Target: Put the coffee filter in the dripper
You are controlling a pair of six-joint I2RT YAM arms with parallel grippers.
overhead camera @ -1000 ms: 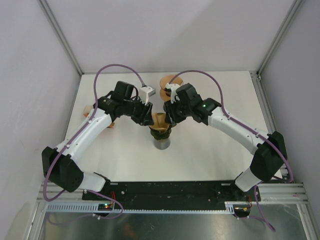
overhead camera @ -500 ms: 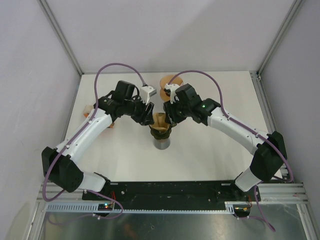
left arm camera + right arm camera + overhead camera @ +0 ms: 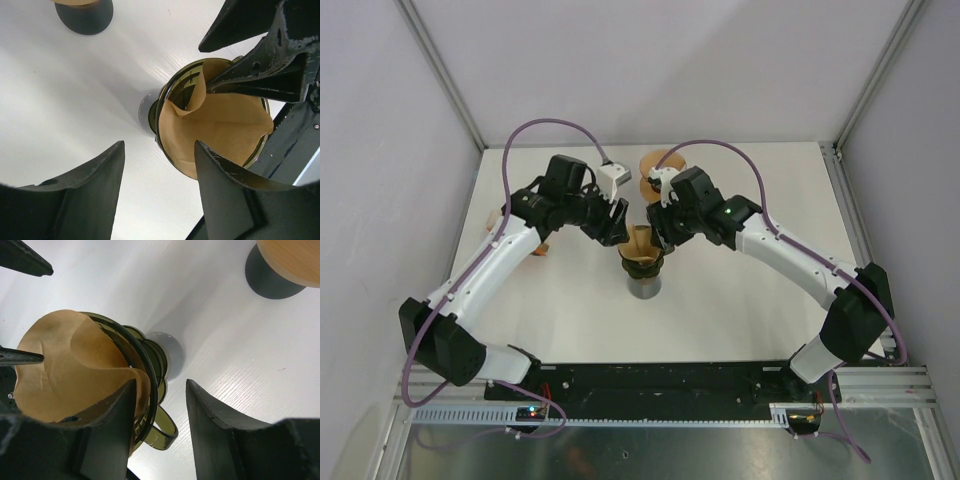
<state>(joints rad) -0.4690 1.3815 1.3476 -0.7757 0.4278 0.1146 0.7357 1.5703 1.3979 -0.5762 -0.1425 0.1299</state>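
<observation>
**Paper filter sits in the dripper, a claw on each side**

A brown paper coffee filter [image 3: 640, 243] sits inside a dripper [image 3: 642, 266] near the middle of a white worktop [image 3: 740, 300] with a faint grain. The filter is a matte, tan cone. Its upper edge is creased and partly folded inward, so it rises unevenly above the rim. The dripper is a dark olive, see-through funnel with a glossy round rim, ribbed walls and a loop handle. It stands on a smooth grey cylinder [image 3: 643, 288].

The left claw [image 3: 618, 232] hovers beside the dripper with its two black, wedge-shaped fingers spread wide and nothing between them. From the left wrist camera, one finger overlaps the filter's edge; whether it touches cannot be told.

The right claw [image 3: 657, 234] comes in from the other side, its matte black fingers moderately apart. It straddles the dripper's rim: one finger lies against the paper inside, the other hangs outside.

Farther back stands a round, wood-coloured disc on a dark flared base [image 3: 655, 160], apart from the dripper.
</observation>
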